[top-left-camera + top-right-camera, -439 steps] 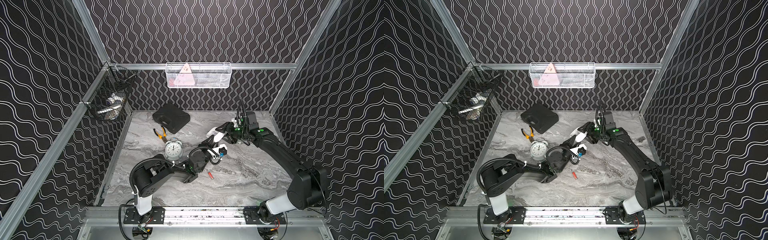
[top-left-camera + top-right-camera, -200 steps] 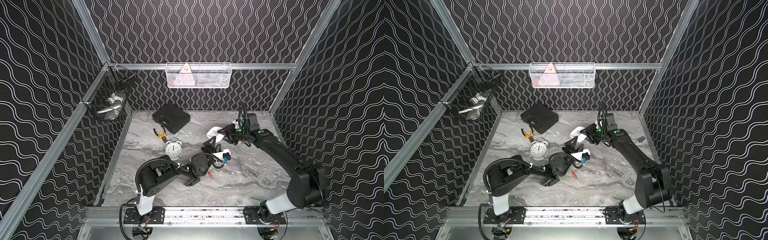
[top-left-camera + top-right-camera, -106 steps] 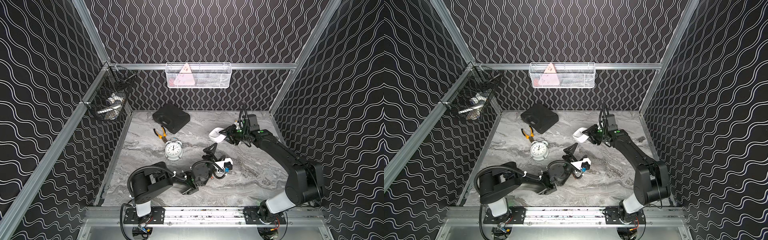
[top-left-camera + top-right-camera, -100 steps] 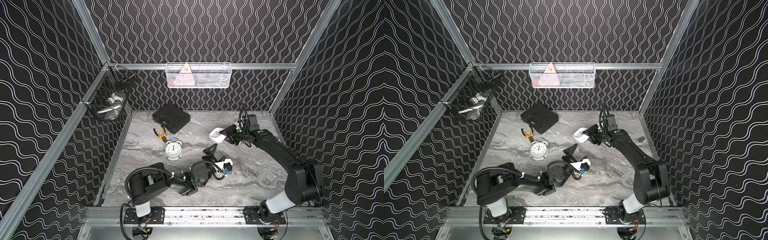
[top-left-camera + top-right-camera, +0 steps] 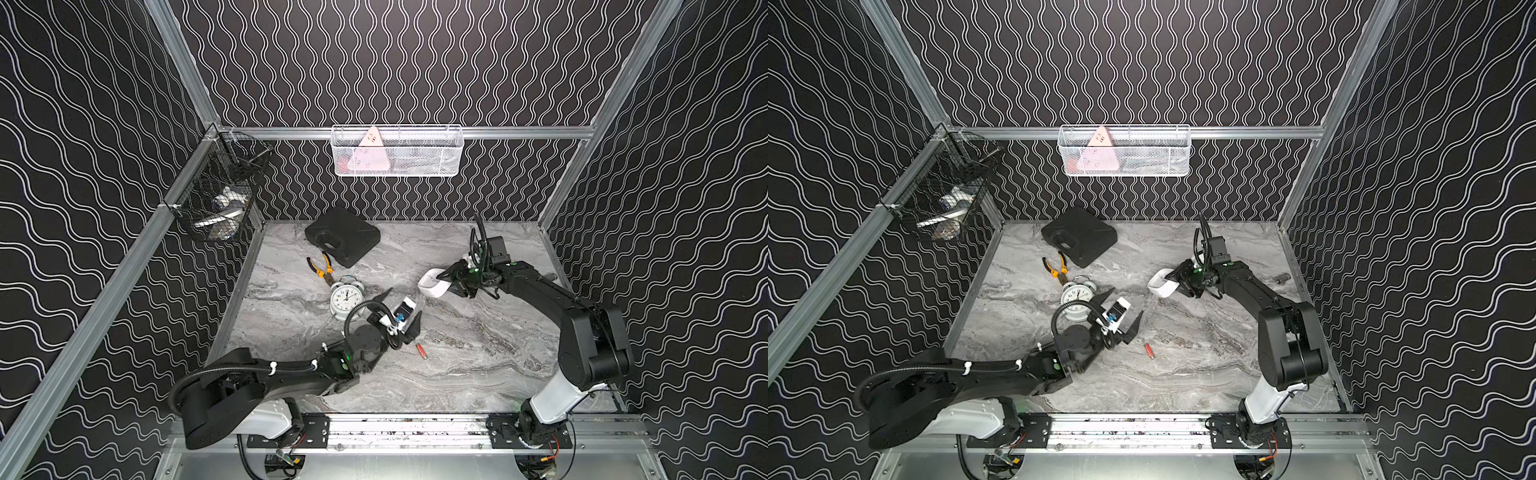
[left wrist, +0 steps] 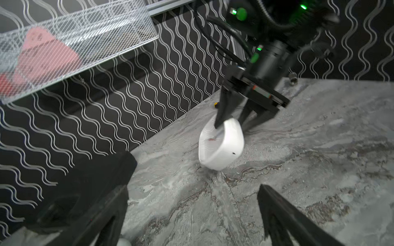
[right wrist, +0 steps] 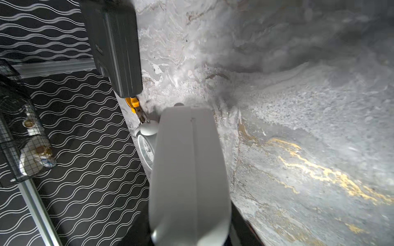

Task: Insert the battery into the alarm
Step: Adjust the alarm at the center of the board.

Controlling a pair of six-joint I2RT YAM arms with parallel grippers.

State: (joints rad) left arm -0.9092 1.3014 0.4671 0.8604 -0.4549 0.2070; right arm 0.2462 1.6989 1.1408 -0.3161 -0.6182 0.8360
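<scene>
Left gripper (image 5: 405,301) (image 5: 1127,301): about two seconds back it was right up against the white rounded plastic alarm casing (image 5: 432,284) (image 5: 1162,286), meeting the right gripper (image 5: 449,282) there. It has now pulled off toward the front and left, well apart from the casing. Its jaws went from partly spread to fully spread, with nothing between them. The left arm's rear link swung out to the left and lies lower, nearer the front aluminium rail (image 5: 415,428). The right gripper shifted the casing a little: it first stayed nearly in place. It now sits lower in both top views, nearer the grey marbled tabletop (image 5: 478,365).
</scene>
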